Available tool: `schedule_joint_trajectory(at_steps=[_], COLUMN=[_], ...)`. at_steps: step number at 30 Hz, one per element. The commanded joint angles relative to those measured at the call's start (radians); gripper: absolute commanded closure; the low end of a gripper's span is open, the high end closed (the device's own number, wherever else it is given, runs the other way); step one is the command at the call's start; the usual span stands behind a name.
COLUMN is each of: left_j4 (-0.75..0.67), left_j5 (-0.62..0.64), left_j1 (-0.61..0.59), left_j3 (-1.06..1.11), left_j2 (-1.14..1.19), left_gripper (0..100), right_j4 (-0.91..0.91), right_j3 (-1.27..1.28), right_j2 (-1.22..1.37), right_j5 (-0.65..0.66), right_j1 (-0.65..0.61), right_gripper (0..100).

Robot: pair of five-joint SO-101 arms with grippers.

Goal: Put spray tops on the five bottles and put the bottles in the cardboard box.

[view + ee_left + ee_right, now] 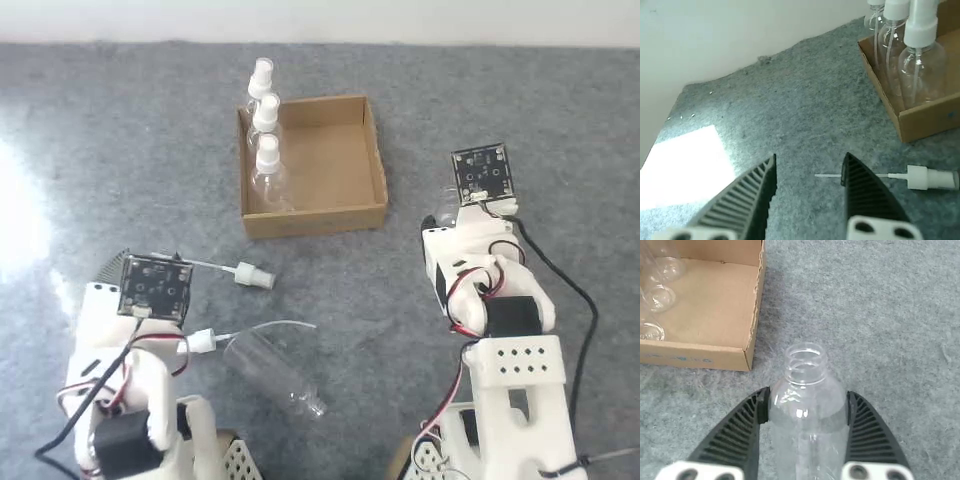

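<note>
Hovering low over the grey felt-covered desk [100, 130], the left end effector [810, 167] is released, its black ribbed jaws spread wide with nothing between them. Just past it a loose white plastic spray top [929, 178] lies flat, its thin dip tube stretched along the felt toward one jaw. A second white spray top [201, 341] lies close beside the left arm, its tube curving away to the right. Next to that, a clear plastic bottle [272, 374] lies on its side, uncapped.

Further along, the shallow brown cardboard box [375, 170] holds three capped bottles [270, 178] in a row against its left wall. On the right, the right end effector [807, 397] is clenched around an open-necked clear bottle [806, 367], holding it upright just outside the box's near corner.

I'd say the fourth bottle is the one being capped. The left arm would need to close on the nearer spray top's head, lift it, and thread the tube down into the neck the right arm presents.

The count is five bottles: three boxed, one held, one lying. There are five spray tops, three fitted and two loose, and one box.
</note>
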Motion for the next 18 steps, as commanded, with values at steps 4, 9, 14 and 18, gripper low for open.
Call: schedule_joint_trajectory(at_steps=[4,9,14,18], left_j4=[0.049,0.057,0.152,0.253], left_j5=[-0.074,-0.167,-0.310,-0.405], left_j1=[0.009,0.011,0.029,0.091], left_j3=[-0.159,-0.280,-0.407,-0.513], left_j2=[0.186,0.407,0.618,0.795], left_gripper=[80,80,80,80], right_j4=[-0.025,-0.025,-0.076,-0.105], right_j3=[0.000,0.002,0.020,0.035], right_j2=[-0.024,-0.024,-0.024,-0.024], right_j5=[-0.008,-0.009,-0.011,-0.026], right_j1=[0.016,0.033,0.085,0.090], right_gripper=[89.4,89.4,89.4,89.4])
